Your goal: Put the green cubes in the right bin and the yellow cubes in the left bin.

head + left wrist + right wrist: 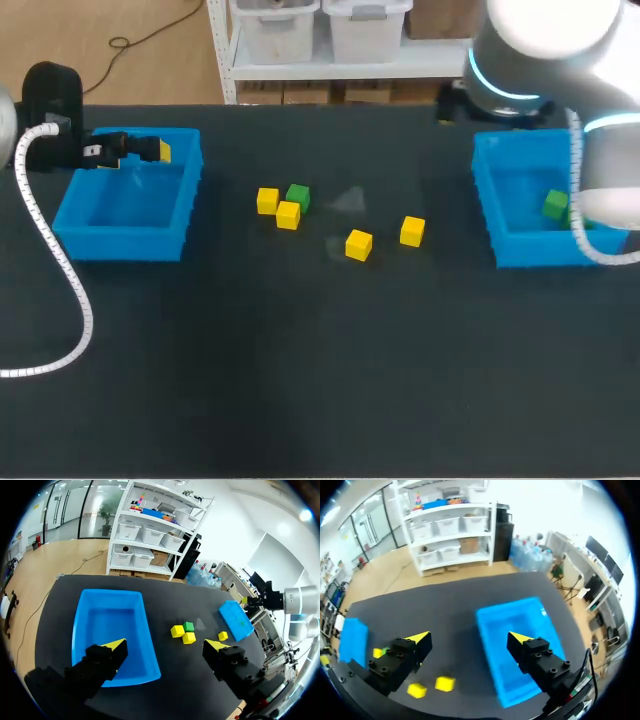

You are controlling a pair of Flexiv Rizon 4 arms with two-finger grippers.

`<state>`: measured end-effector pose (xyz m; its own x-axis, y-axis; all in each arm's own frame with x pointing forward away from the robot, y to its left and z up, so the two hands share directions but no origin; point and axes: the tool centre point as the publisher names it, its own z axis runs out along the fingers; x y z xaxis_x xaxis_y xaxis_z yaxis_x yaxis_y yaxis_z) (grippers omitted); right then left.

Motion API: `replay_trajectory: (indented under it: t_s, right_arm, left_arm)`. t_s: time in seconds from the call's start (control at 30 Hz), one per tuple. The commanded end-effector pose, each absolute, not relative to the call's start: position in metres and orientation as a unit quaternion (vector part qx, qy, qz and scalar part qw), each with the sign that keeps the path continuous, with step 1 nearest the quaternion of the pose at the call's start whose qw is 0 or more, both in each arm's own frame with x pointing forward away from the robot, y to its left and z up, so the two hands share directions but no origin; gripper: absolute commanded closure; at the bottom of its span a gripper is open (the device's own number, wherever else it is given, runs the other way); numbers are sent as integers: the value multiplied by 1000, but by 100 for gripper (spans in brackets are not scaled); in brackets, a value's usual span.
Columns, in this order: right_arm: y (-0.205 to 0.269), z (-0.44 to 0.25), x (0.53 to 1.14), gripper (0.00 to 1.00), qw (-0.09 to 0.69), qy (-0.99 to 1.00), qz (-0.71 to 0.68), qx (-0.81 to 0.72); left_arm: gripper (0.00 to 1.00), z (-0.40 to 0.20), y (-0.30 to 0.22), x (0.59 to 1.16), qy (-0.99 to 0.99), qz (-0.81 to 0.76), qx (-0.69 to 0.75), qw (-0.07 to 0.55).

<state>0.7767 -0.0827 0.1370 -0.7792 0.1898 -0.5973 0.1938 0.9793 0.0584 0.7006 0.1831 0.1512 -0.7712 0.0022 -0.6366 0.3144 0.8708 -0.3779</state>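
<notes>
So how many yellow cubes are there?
4, all on the table: two yellow cubes beside the green cube, two nearer the right bin. The right arm could hide more there.

right bin (512, 250) edge hidden, behind right arm (610, 160)

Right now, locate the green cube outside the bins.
Head view: the green cube lies left of centre, clustered with two yellow cubes, nearer the left bin.

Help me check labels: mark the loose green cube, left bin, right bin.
green cube (298, 195), head view, top face.
left bin (120, 245), head view, near wall.
right bin (540, 250), head view, near wall.
</notes>
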Motion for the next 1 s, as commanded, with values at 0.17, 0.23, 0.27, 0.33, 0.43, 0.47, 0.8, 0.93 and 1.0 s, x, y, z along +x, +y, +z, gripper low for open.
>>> replay_trajectory:
  t_s: [0.17, 0.23, 0.27, 0.33, 0.43, 0.47, 0.8, 0.93, 1.0]
  right_arm:
    - [7, 136, 779, 0, 263, 959, 14, 99]
    - [25, 132, 775, 0, 251, 964, 13, 88]
    - [34, 130, 773, 0, 244, 966, 12, 83]
    - [51, 128, 770, 0, 236, 969, 7, 73]
    - [75, 125, 763, 0, 224, 973, 5, 54]
    - [84, 123, 760, 0, 220, 974, 5, 47]
    - [135, 95, 743, 0, 155, 987, 10, 32]
    - [144, 81, 741, 0, 133, 990, 15, 37]
    - [147, 75, 742, 0, 126, 991, 15, 37]
  left_arm:
    - [0, 150, 185, 700, 908, -243, 88, 330]
    - [0, 150, 185, 700, 908, -243, 88, 330]
    - [0, 150, 185, 700, 908, -243, 88, 330]
    - [0, 150, 185, 700, 908, -243, 88, 330]
    - [0, 150, 185, 700, 908, -243, 88, 330]
    - [0, 150, 185, 700, 908, -243, 88, 330]
    - [0, 150, 185, 700, 908, -243, 88, 330]
    - [0, 150, 185, 700, 908, -243, 88, 330]
    - [0, 150, 185, 700, 908, -243, 88, 330]
